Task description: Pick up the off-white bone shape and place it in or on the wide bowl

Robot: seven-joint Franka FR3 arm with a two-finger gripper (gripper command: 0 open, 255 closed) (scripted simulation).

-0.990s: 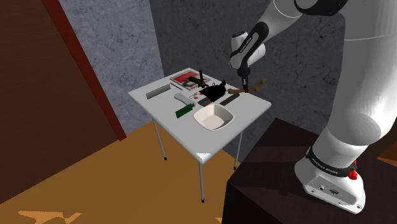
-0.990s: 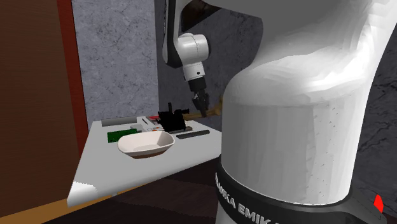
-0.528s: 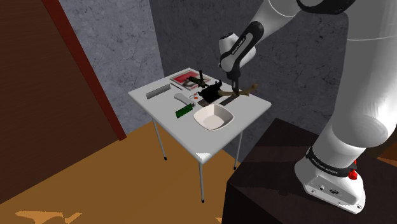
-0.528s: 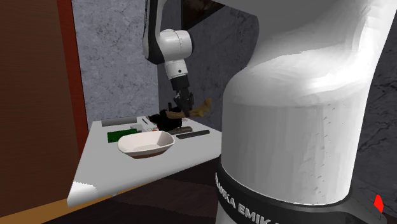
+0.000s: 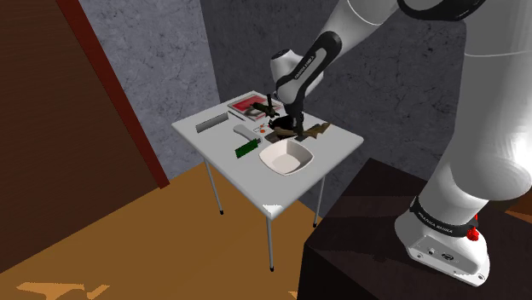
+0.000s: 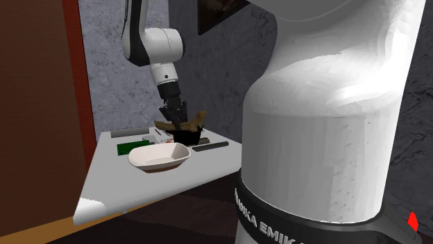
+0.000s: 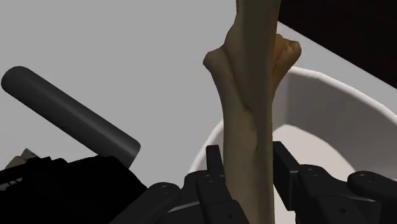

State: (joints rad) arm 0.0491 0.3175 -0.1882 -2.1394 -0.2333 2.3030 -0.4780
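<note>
Bone, tan, clamped tight between the gripper's fingers, has swung across toward the white bowl and now hangs, it seems, just over its far rim.

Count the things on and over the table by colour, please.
White: 2, bowl, flat piece
Tan: 1, bone in the fingers
Green: 1, strip
Black: 2, bulky object, bar
Grey: 1, slab
Red and white: 1, book
Total: 8 listed, with a few more things on the table

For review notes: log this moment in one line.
gripper: shut on tan bone | bone: held aloft near wide bowl | placement: pending
</note>
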